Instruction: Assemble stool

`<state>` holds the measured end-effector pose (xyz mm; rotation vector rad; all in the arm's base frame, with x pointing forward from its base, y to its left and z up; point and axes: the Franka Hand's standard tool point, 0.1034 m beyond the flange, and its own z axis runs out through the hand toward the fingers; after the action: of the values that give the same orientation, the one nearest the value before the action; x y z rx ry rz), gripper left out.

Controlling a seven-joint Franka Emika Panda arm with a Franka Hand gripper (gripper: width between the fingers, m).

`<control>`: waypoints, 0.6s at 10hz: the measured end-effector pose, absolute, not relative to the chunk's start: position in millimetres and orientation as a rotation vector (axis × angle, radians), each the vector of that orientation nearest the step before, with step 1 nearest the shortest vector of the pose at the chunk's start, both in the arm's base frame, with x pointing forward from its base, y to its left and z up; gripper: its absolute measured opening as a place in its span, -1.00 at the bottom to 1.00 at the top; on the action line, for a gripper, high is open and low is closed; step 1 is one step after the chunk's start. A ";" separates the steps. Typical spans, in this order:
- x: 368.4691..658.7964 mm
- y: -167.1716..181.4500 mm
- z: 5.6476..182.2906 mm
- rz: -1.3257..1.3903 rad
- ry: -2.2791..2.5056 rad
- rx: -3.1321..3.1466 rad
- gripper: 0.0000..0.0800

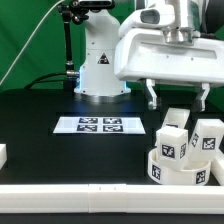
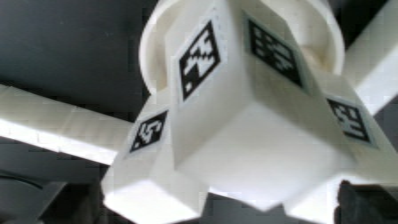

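The white stool stands at the exterior view's right near the front edge. Its round seat (image 1: 186, 172) lies flat with tagged blocky legs (image 1: 171, 138) (image 1: 209, 137) standing up from it. My gripper (image 1: 178, 99) hangs just above the legs, open and empty, one dark finger (image 1: 152, 96) on each side. In the wrist view the tagged legs (image 2: 214, 110) fill the picture very close up, and my fingers show only as dark shapes at the lower corners.
The marker board (image 1: 100, 124) lies on the black table mid-scene. The robot base (image 1: 102, 70) stands behind it. A small white part (image 1: 3, 155) sits at the exterior view's left edge. A white rail (image 1: 80, 195) runs along the front and also shows in the wrist view (image 2: 54, 118).
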<state>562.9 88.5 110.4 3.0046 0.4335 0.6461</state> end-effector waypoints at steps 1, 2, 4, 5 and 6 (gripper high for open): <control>564.5 90.2 117.7 0.589 0.429 3.041 0.62; 568.8 88.0 122.5 0.563 0.419 3.059 0.62; 568.1 87.9 119.0 0.571 0.421 3.051 0.62; 568.2 87.6 119.0 0.571 0.421 3.051 0.62; 568.2 87.5 119.0 0.571 0.420 3.051 0.62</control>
<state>568.2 87.5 119.0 3.0514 0.4203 0.5707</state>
